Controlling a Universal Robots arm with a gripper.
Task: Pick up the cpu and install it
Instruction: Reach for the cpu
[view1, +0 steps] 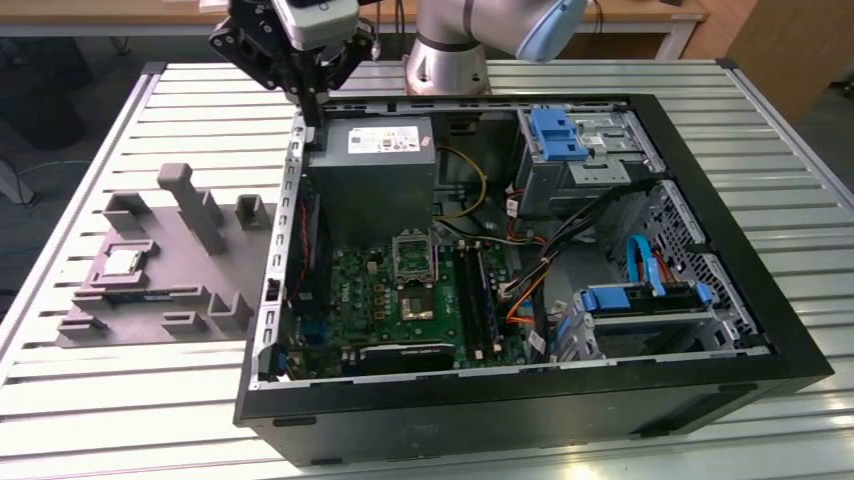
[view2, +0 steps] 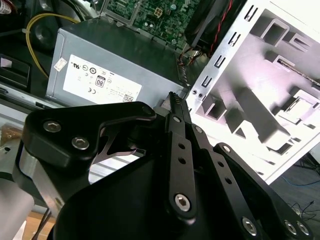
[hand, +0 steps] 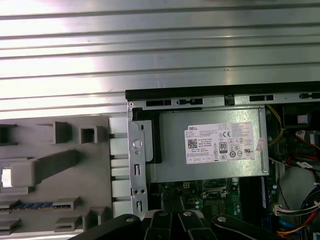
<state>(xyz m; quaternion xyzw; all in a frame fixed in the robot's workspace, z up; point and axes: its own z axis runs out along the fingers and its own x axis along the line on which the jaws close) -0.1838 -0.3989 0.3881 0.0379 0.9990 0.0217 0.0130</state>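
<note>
The cpu (view1: 123, 262), a small pale silvery square, lies flat in a pocket of the grey plastic tray (view1: 147, 300) on the exterior view's left, outside the computer case (view1: 534, 400). My gripper (view1: 311, 112) hangs above the case's far left corner, beside the grey power supply (view1: 380, 160), well away from the cpu. In the second wrist view the gripper (view2: 174, 97) has its black fingers pressed together with nothing between them. The empty metal-framed socket (view1: 411, 255) sits on the green motherboard (view1: 387, 300), just in front of the power supply.
The open black case fills the middle of the slatted metal table (view1: 134, 420). Inside are a blue-tabbed drive cage (view1: 574, 150), a second drive bay (view1: 641, 305) and loose cables (view1: 534, 260). The arm's base (view1: 447, 60) stands behind the case. Upright grey blocks (view1: 200, 205) rise from the tray.
</note>
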